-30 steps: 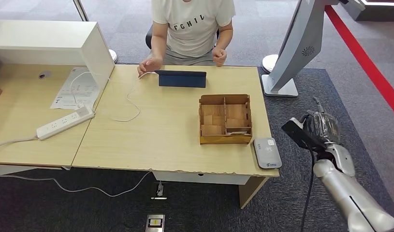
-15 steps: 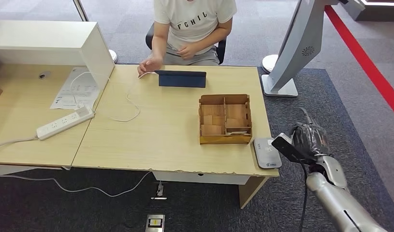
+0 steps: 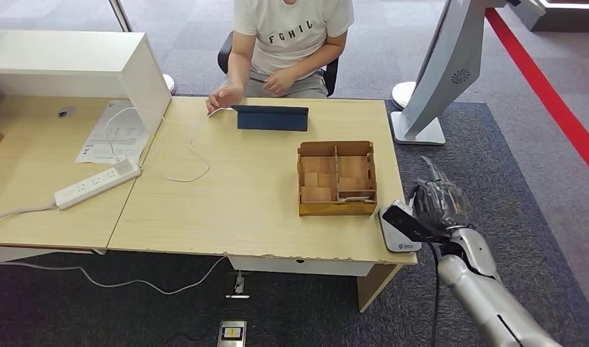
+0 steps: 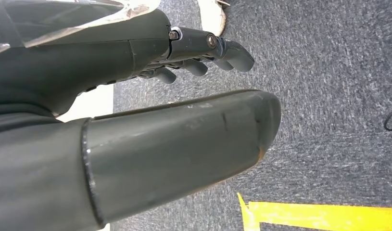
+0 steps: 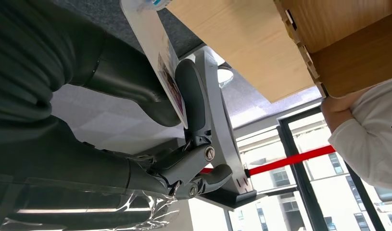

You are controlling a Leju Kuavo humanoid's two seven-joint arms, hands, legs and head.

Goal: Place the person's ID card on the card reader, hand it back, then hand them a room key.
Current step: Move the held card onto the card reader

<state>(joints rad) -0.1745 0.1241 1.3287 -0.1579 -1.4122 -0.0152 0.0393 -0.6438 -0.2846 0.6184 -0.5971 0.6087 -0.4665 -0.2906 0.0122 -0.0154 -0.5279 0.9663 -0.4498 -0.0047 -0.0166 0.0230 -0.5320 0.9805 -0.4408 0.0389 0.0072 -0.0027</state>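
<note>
The ID card (image 5: 162,57) is pinched flat between the thumb and a dark finger of the right hand (image 3: 430,210), its printed face being seen edge-on in the right wrist view. The fingers (image 5: 194,103) are clamped on the card, one lying along its face. In the head view the hand is seen at the bench's near right corner, and the card's far end appears to overlap the grey card reader (image 3: 401,242), which lies just ahead of and below the fingertips, toward the bench (image 3: 241,202). Whether the card touches the reader cannot be told. The card's long axis is judged to run from the fingers across toward the reader, roughly along the reader's own length, so a short lowering and release would probably be enough. The wooden divided tray (image 3: 337,178) stands just beyond the reader, farther from the fingers. The person (image 3: 291,40) sits across the bench, well apart from the hand. The left hand (image 4: 136,144) hangs over grey carpet, nothing held, its fingers (image 4: 203,60) loosely curled and apart; the right hand is clearly the nearer one.
</note>
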